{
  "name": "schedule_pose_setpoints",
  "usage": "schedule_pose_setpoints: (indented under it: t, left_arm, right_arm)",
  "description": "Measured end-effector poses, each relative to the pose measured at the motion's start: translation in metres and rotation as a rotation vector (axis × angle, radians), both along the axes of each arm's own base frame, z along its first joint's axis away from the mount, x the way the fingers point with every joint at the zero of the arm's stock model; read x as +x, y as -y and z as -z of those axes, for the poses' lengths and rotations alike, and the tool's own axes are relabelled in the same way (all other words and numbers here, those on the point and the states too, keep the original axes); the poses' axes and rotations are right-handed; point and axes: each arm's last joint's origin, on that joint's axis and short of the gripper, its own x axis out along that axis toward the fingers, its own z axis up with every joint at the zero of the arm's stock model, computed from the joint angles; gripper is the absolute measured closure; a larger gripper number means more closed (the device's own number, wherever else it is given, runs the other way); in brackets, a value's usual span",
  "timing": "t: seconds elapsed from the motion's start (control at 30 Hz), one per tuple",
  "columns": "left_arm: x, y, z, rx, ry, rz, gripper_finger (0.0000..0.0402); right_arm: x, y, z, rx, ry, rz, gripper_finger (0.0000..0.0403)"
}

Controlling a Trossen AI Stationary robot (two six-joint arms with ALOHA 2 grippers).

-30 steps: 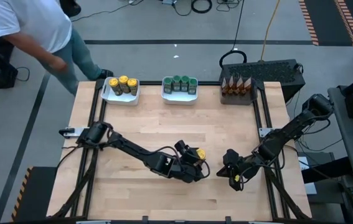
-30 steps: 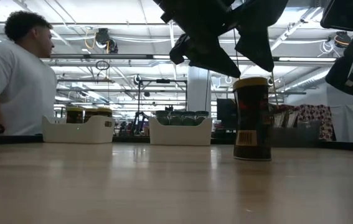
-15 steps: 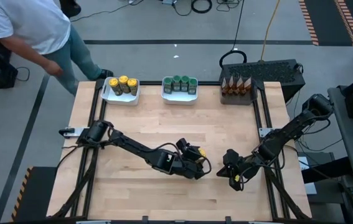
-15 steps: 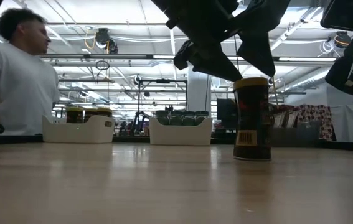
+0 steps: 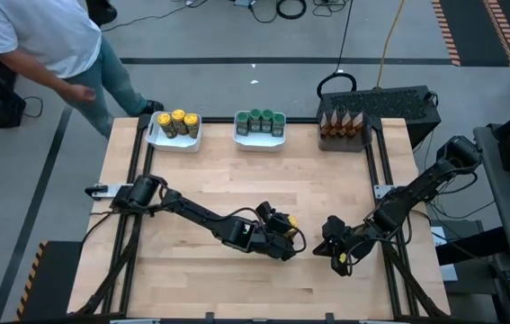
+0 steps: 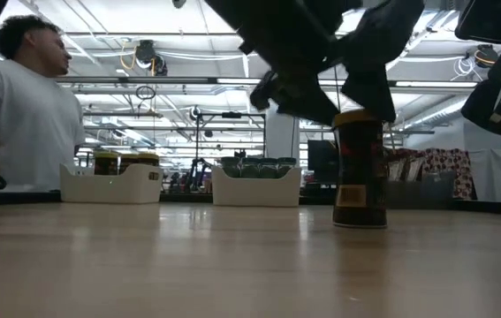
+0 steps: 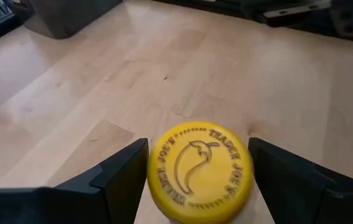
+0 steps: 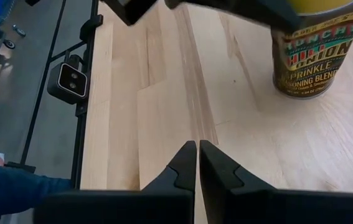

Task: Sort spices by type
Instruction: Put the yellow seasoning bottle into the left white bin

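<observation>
A single yellow-lidded jar (image 5: pixel 289 221) stands upright on the wooden desk (image 5: pixel 210 180), right of centre in the lower half of the high view. The left gripper (image 7: pixel 198 171) is down over it, its fingers (image 7: pixel 123 174) spread wide on either side of the lid and not clenched on it; whether they touch the jar cannot be told. In the low view the jar's base rests flat on the wood.

At the upper edge of the high view are three holders. The left white tray (image 5: pixel 173 139) carries three more yellow-lidded jars (image 5: pixel 179 120). The middle white tray (image 5: pixel 260 137) holds the green-lidded jars (image 5: pixel 261 119), about four, though the exact number is hard to read. The dark holder (image 5: pixel 344 137) at upper right carries the brown-orange packets (image 5: pixel 342 123), about four.

The right gripper (image 5: pixel 330 243) waits low at lower right, near the lone jar but apart from it, its fingers (image 8: pixel 185 165) clenched together on nothing.

The wide middle of the desk between the lone jar and the trays lies bare. A person (image 5: pixel 39 36) in a white shirt stands beyond the desk's upper-left corner.
</observation>
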Motion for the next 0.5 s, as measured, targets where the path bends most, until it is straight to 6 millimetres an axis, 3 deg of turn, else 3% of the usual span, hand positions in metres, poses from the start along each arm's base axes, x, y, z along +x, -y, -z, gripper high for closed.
schedule_pose_setpoints:
  t: [0.17, 0.5]
  left_arm:
    - [0.0031, 0.0014, 0.0101, -0.041, 0.009, -0.004, 0.0123]
    - [0.0034, 0.0002, 0.0112, -0.066, 0.02, -0.03, 0.0123]
  right_arm:
    - [0.0002, -0.0001, -0.0002, 0.003, 0.002, 0.001, 0.0403]
    - [-0.0001, 0.0, 0.0002, 0.004, -0.002, 0.002, 0.0403]
